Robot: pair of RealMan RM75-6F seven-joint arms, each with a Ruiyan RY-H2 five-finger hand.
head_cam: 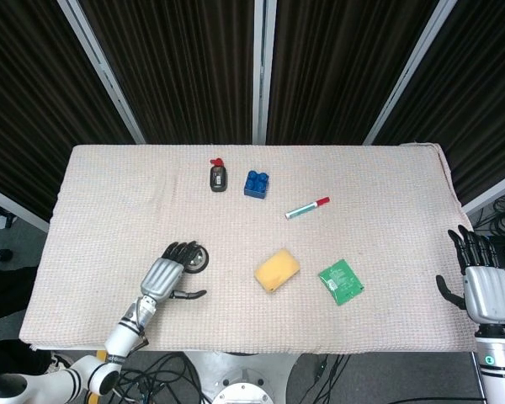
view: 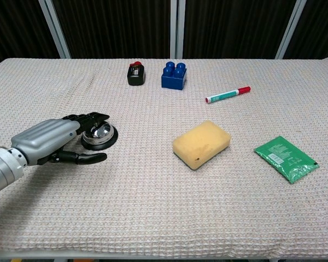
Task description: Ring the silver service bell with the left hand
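Note:
The silver service bell (head_cam: 197, 258) (view: 101, 134) sits on its black base on the left part of the cloth-covered table. My left hand (head_cam: 166, 274) (view: 50, 140) lies flat just left of the bell, palm down, its fingertips (view: 93, 117) reaching over the bell's near-left edge. The thumb sticks out sideways along the cloth in front of the bell. Nothing is held in it. My right hand (head_cam: 483, 285) hangs open off the table's right edge, seen only in the head view.
A yellow sponge (view: 201, 143) lies mid-table with a green packet (view: 285, 158) to its right. At the back stand a black and red small device (view: 135, 73), a blue brick (view: 174, 75) and a red-capped marker (view: 227, 95).

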